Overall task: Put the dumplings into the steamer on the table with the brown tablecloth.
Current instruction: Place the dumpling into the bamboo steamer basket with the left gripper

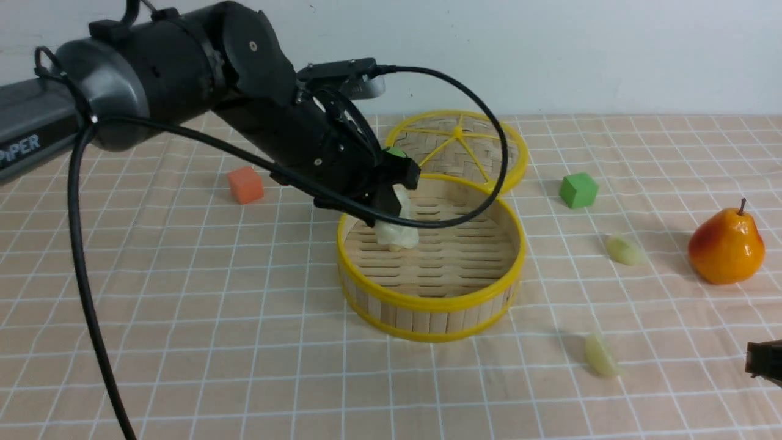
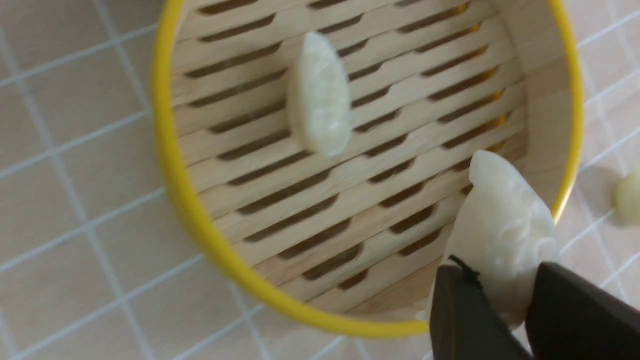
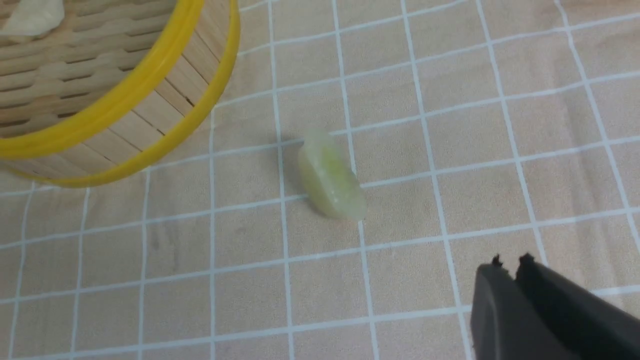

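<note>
Just inside steamer (image 1: 431,304) rim: held dumpling (image 2: 505,225).

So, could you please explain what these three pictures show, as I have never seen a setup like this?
This is a robot with two arms, each ending in a gripper. The wide picture looks forward from between the arms; the other two come from a camera on each wrist. The left gripper is closed on a dumpling above the steamer, where another dumpling lies. The right gripper is shut and empty, near a greenish dumpling. A fourth dumpling, a pear, a green cube, an orange cube and a woven lid also lie on the tablecloth.
</note>
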### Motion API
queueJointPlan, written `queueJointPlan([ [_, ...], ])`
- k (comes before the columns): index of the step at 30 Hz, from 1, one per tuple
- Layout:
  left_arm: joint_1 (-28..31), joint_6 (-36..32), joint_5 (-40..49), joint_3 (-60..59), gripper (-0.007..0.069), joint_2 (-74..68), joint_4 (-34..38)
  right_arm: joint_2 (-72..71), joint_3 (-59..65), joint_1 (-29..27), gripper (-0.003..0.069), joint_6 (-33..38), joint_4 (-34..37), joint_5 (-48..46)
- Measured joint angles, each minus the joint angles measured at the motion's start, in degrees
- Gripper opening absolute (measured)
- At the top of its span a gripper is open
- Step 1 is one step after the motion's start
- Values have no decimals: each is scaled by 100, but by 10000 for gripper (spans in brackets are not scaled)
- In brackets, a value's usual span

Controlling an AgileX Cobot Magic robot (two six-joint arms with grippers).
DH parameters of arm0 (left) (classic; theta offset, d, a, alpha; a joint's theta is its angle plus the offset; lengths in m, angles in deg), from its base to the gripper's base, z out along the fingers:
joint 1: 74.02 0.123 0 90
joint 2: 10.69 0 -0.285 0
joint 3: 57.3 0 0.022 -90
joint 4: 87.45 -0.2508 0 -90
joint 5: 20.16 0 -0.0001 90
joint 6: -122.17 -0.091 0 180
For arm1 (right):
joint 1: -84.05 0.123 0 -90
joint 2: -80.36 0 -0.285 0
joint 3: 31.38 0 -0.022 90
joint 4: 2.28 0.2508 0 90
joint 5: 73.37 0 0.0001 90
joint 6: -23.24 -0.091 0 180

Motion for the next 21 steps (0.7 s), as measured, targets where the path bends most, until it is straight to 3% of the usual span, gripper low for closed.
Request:
queueJointPlan([
  [7, -6, -467, -144, 4, 167, -796, 134, 0, 0, 0, 62, 3, 0, 0],
  [16, -6, -404, 536, 443, 445, -829, 53, 0, 0, 0, 63, 210, 26, -246],
  [21, -6, 95, 1819, 1544, 430, -612, -307, 0, 0, 18, 64, 919, 559, -645],
])
